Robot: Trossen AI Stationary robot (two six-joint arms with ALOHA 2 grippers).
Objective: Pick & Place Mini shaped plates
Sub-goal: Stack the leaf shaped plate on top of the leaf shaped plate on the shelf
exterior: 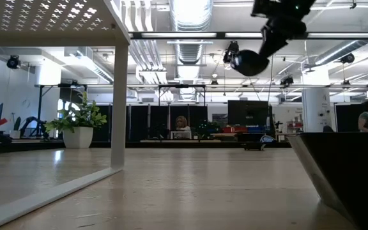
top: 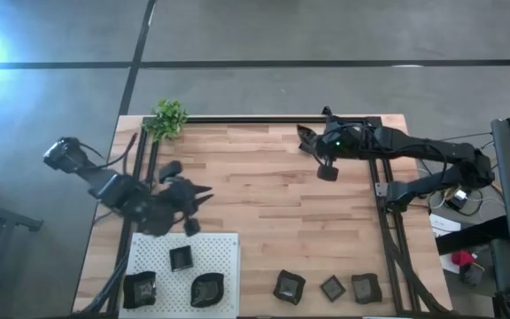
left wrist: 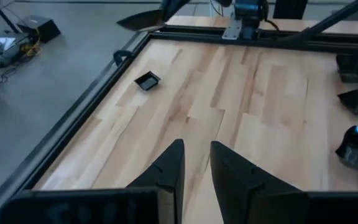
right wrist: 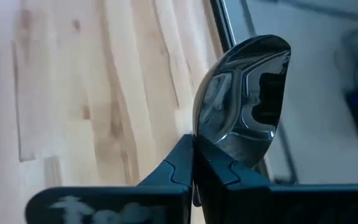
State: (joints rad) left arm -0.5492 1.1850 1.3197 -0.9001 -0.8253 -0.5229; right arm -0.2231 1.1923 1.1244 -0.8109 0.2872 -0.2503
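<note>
The wooden table (top: pixel 264 204) carries a white board (top: pixel 224 252) with three small plates (top: pixel 181 259). The right gripper (right wrist: pixel 194 177) is closed on one glossy plate (right wrist: pixel 244 93), raised over the far edge. The left gripper (left wrist: pixel 194 165) stands slightly apart, empty, beside the board.

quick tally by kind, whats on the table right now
mini shaped plates: 8, one of them in the right gripper
green plant: 1
white perforated board: 1
total: 10
Two dark shapes by the left arm: cannot tell.
</note>
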